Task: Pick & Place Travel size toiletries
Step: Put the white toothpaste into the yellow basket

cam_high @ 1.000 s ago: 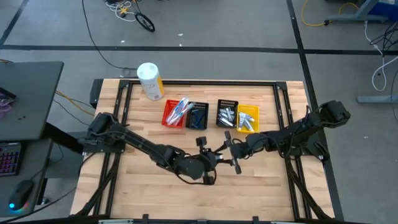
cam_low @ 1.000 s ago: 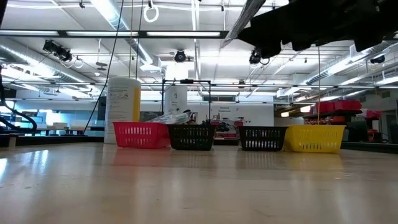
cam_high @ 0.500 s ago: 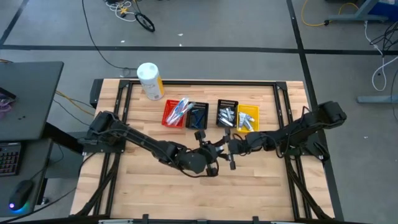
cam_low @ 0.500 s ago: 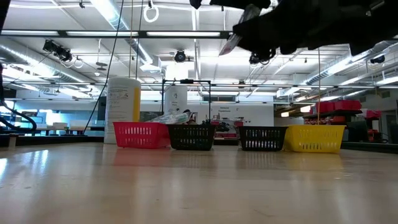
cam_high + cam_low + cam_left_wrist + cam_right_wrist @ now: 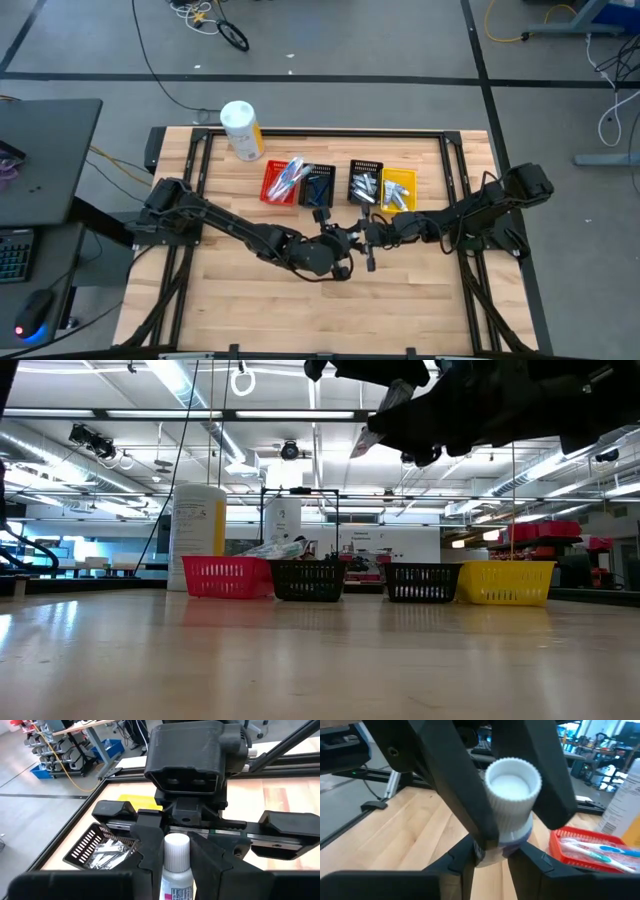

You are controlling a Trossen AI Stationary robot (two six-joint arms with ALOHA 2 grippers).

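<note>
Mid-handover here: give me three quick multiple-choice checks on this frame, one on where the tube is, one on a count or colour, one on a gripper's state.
1. Where is the white tube?
A. In the red basket
B. Held above the table between both grippers
C. Lying on the floor

2. How many small baskets stand in the row?
A. Two
B. Four
C. Six

3. The left gripper is:
A. Shut on the tube
B. Open and empty
C. Out of view

Answers: 1 B, both wrist views show fingers beside the tube, right gripper at its cap end. 2 B, red, black, black, yellow. 3 A, its fingers press the tube's sides.
</note>
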